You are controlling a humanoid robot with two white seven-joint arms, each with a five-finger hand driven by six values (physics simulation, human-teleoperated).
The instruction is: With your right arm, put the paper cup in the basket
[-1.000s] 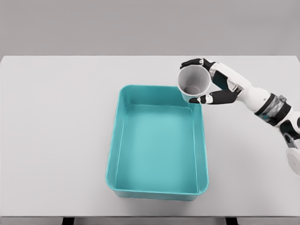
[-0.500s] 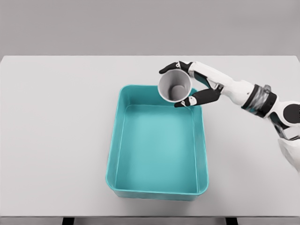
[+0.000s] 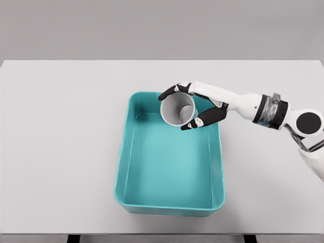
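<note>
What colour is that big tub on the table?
The basket is teal, plain and unpatterned, seen in the head view.

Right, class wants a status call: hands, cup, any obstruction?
Right hand shut on paper cup, held over basket's far end. Left hand out of view. Nothing in the way.

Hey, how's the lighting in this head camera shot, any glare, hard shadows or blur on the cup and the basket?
Head view: flat, even simulator light with no glare; the teal basket has only soft shading on its inner walls; the paper cup in the right hand is darker inside; the whole frame is slightly soft, edges a little smeared, with no motion streaks.
</note>
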